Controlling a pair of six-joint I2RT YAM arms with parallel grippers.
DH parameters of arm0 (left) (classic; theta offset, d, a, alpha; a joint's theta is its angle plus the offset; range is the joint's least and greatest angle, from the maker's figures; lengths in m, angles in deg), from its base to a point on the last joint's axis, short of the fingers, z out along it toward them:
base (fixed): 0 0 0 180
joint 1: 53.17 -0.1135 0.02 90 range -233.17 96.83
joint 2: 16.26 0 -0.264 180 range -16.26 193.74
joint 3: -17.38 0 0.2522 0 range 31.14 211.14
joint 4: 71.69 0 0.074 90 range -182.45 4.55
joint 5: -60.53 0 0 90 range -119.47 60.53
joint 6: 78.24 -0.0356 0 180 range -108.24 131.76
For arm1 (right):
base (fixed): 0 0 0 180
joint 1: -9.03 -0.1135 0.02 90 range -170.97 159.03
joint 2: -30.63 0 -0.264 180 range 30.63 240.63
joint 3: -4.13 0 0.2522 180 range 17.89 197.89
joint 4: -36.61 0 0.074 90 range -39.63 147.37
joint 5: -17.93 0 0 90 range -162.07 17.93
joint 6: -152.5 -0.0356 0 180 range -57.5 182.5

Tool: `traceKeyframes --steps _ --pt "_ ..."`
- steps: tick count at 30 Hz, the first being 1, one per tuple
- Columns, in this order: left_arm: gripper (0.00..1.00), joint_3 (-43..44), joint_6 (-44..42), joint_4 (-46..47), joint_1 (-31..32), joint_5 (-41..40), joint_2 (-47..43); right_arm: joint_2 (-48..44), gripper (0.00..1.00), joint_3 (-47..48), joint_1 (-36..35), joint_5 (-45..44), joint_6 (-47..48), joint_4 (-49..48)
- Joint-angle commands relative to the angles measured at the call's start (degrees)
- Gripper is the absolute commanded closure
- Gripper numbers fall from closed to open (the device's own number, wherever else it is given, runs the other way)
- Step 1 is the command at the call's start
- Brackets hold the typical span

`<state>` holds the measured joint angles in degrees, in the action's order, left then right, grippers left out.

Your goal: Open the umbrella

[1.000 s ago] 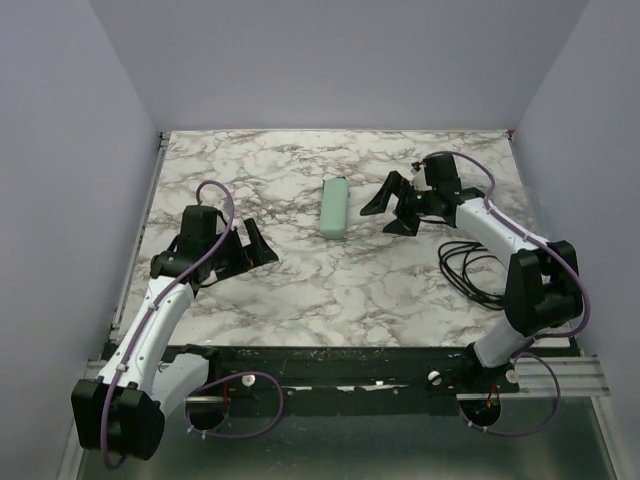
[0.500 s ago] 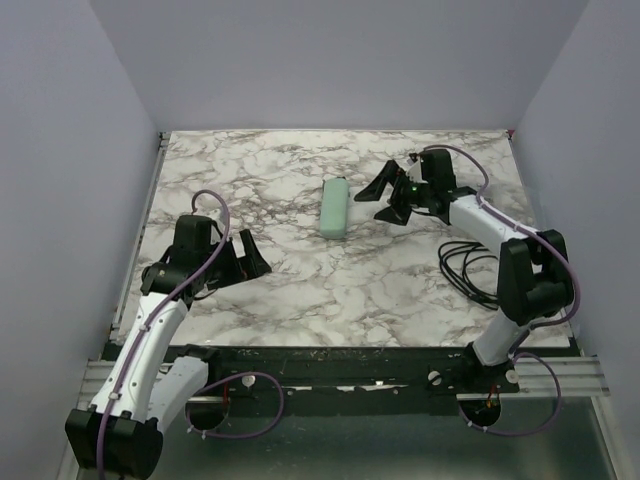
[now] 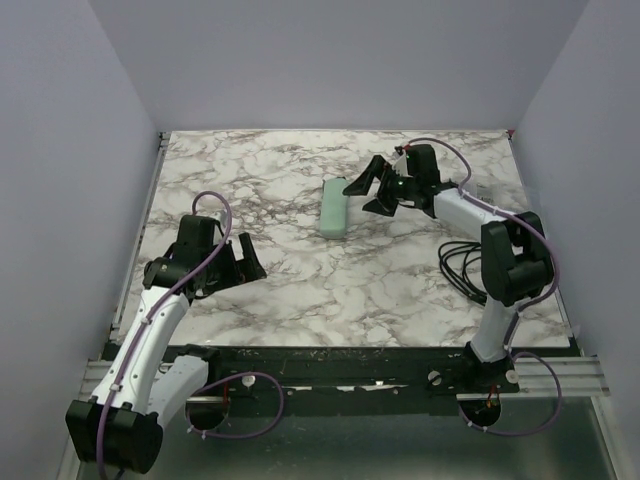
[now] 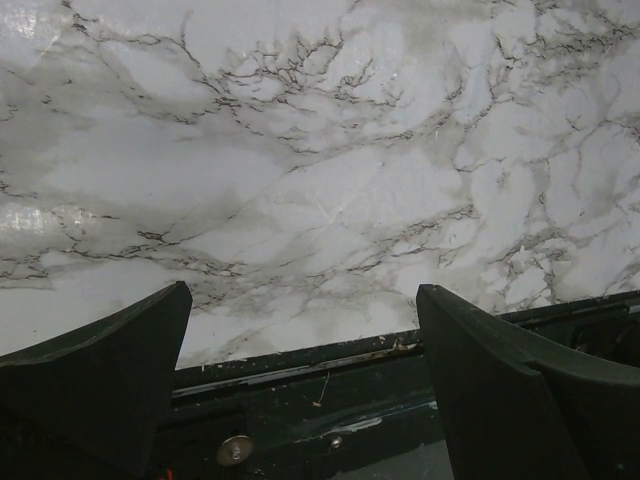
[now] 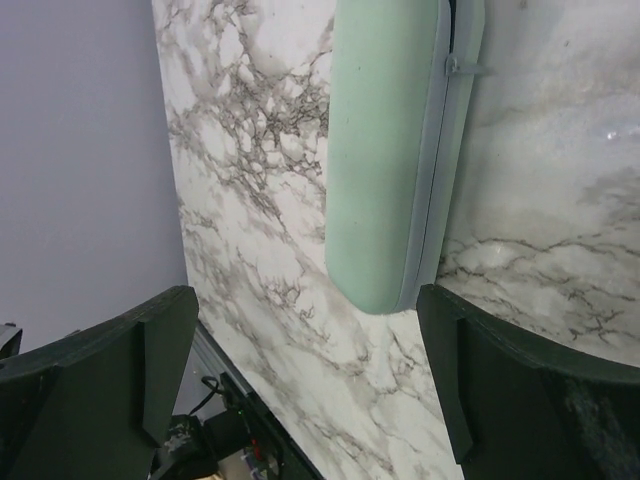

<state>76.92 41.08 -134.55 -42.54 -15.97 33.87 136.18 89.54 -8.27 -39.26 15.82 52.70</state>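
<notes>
No black umbrella shows in any view. A pale mint-green oval clamshell case (image 3: 335,207) lies shut on the marble table (image 3: 300,290), back of centre. My right gripper (image 3: 358,198) is open and empty, just right of the case's far end, with one finger close to it. In the right wrist view the case (image 5: 385,150) lies ahead of the open right gripper (image 5: 307,300), its rounded end between the finger lines. My left gripper (image 3: 245,272) is open and empty over bare marble at the left. In the left wrist view the left gripper (image 4: 303,295) faces the table's near edge.
A coiled black cable (image 3: 470,265) lies on the table at the right, beside the right arm. A black rail (image 4: 300,400) runs along the table's near edge. Grey walls close off the left, back and right sides.
My right gripper has moved left, from well right of the green case to right beside it. My left arm has drawn back a little toward the near edge.
</notes>
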Motion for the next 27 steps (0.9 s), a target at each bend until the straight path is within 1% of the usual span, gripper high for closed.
traceKeyframes --steps 1,4,9,12,19,21,23,24,25,27 --pt "0.01 1.5 -0.8 -0.3 0.3 -1.5 -1.0 4.4 0.00 3.7 -0.3 -1.3 2.0 -3.4" --pt "0.02 1.2 -0.7 0.3 0.3 -1.4 -2.1 7.3 0.00 5.0 -0.2 -2.6 1.9 -4.0" --pt "0.01 1.4 -0.8 -0.1 0.2 -1.5 -1.4 12.9 0.01 6.3 -0.5 -2.2 0.6 -8.2" --pt "0.01 1.3 -0.8 0.0 0.2 -1.5 -1.6 16.6 0.06 7.6 -1.1 -1.7 -0.2 -9.7" --pt "0.01 1.4 -0.8 0.0 0.2 -1.3 -1.0 25.6 0.10 12.9 -6.0 -0.1 -0.8 -9.6" --pt "0.01 1.3 -0.8 0.0 0.2 -1.2 -1.1 27.9 0.21 13.9 -6.9 0.8 -1.2 -9.8" --pt "0.01 1.2 -0.6 -0.1 0.2 -1.3 -0.9 29.3 0.39 14.6 -7.2 2.6 -2.1 -10.4" --pt "0.01 1.2 -0.6 -0.1 0.2 -1.6 -1.0 29.4 0.45 14.7 -7.2 2.9 -2.3 -10.3" --pt "0.02 1.2 -0.5 -0.1 0.2 -1.7 -1.0 29.0 0.50 14.9 -7.2 3.3 -2.5 -10.3" --pt "0.01 1.1 -0.4 0.0 0.2 -1.9 -1.0 27.2 0.53 15.1 -7.2 3.5 -2.2 -9.9"
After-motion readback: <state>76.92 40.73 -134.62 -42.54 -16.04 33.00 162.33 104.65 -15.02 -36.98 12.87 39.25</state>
